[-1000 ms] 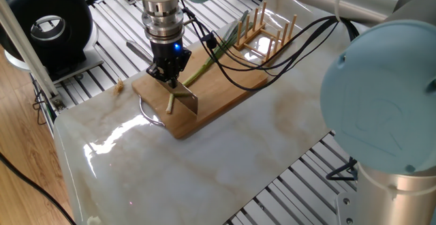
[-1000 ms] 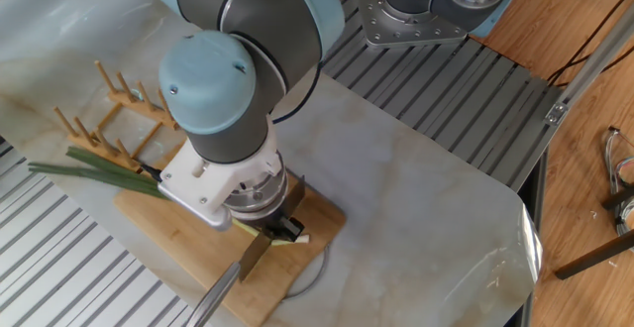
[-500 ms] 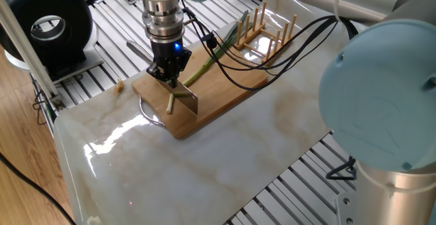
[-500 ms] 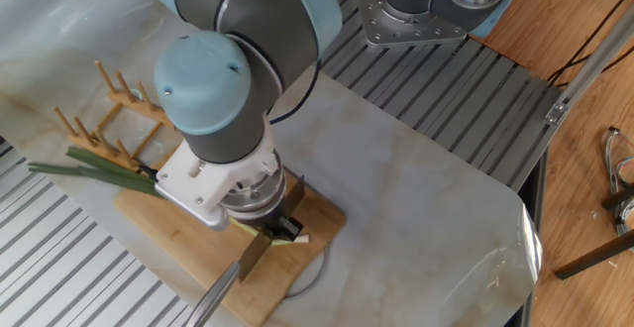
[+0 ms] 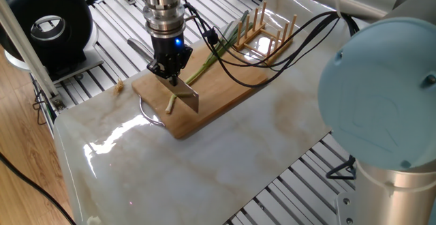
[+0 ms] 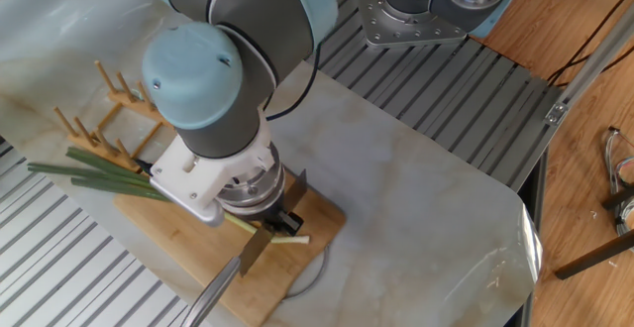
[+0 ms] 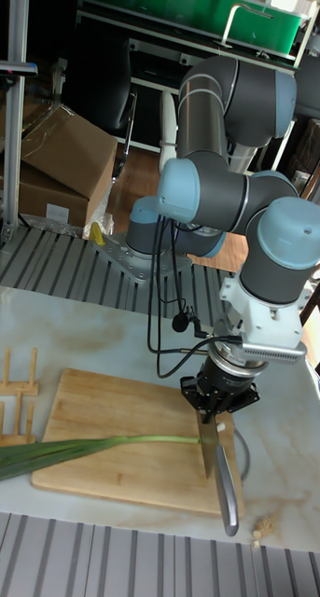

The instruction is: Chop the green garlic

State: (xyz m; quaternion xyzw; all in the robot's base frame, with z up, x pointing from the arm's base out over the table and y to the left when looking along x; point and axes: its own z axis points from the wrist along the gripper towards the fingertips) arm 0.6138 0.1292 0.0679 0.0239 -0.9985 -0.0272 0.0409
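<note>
1. The black two-finger gripper [image 7: 218,417] is clamped on a steel-bladed knife [image 7: 215,462].
2. The long pale-to-dark green garlic stalk [image 7: 94,447] lies across the rectangular wooden cutting board [image 7: 113,410], its pale end under the blade.

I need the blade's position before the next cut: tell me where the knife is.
The knife is clamped in the gripper, blade down across the pale end of the green garlic on the wooden cutting board.
</note>
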